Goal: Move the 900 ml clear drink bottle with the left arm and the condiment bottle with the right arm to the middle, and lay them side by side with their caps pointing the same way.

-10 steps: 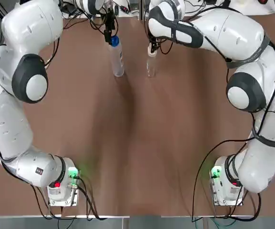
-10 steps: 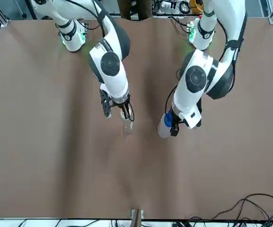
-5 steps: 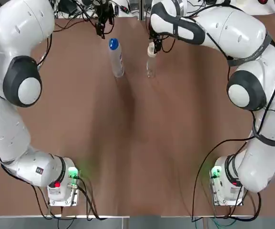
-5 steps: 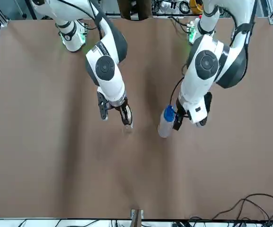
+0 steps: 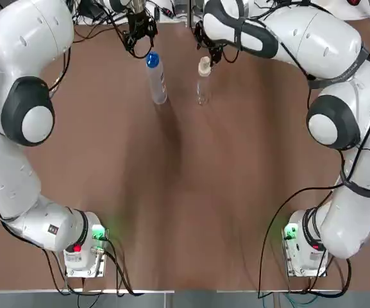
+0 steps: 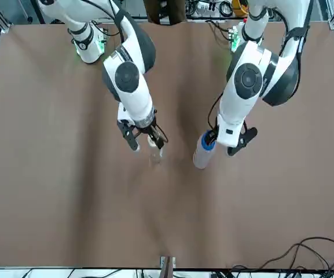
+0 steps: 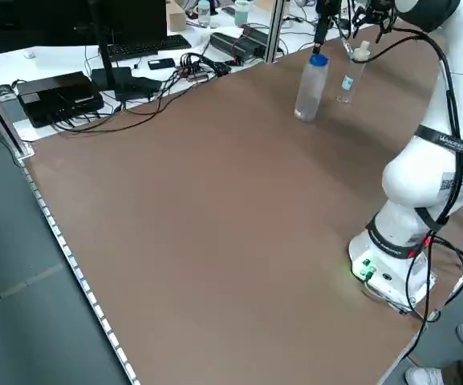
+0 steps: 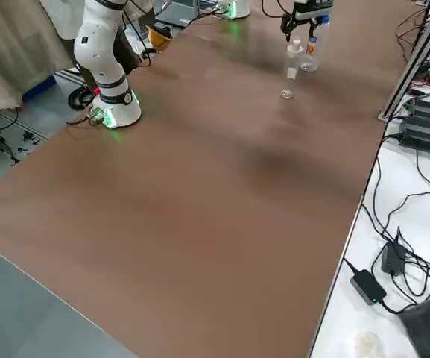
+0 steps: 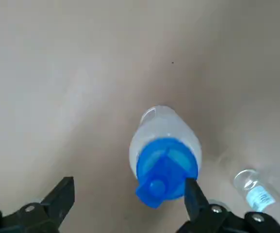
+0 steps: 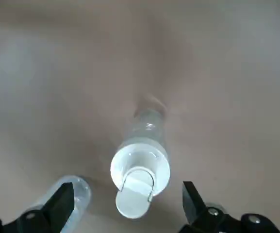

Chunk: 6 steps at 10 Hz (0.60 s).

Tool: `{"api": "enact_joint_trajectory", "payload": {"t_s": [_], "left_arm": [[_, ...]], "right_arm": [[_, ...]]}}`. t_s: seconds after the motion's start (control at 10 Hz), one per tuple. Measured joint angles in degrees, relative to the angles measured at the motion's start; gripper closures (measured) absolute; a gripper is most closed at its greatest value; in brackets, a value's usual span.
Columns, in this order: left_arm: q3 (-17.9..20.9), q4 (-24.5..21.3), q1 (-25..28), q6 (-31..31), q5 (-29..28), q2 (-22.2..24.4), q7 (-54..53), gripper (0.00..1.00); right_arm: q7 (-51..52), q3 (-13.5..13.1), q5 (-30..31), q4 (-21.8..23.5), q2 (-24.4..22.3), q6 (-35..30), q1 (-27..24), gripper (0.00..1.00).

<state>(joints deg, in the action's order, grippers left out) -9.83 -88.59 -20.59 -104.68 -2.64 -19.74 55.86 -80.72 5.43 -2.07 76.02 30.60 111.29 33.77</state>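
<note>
Left gripper (image 6: 227, 142), jaws spread, above upright clear drink bottle (image 5: 157, 80); right gripper (image 6: 147, 139) likewise above condiment bottle (image 5: 202, 80). Judged next: regrasp, lay flat.

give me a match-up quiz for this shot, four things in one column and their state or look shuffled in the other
Things:
1. drink bottle
2. condiment bottle
3. left gripper
4. right gripper

States:
A. open, over the condiment bottle
B. upright on the table, blue-capped
C. open, over the drink bottle
D. upright on the table, white-capped

Pairs: 1-B, 2-D, 3-C, 4-A
</note>
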Motion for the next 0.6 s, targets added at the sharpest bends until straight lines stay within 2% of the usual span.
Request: {"api": "enact_joint_trajectory", "payload": {"t_s": [0.6], "left_arm": [[0.02,-1.38,2.12,-0.10,1.18,-0.12,-28.66,0.00]], "right_arm": [[38.49,0.46,2.03,-0.06,-1.83,-0.48,2.12,0.01]]}}
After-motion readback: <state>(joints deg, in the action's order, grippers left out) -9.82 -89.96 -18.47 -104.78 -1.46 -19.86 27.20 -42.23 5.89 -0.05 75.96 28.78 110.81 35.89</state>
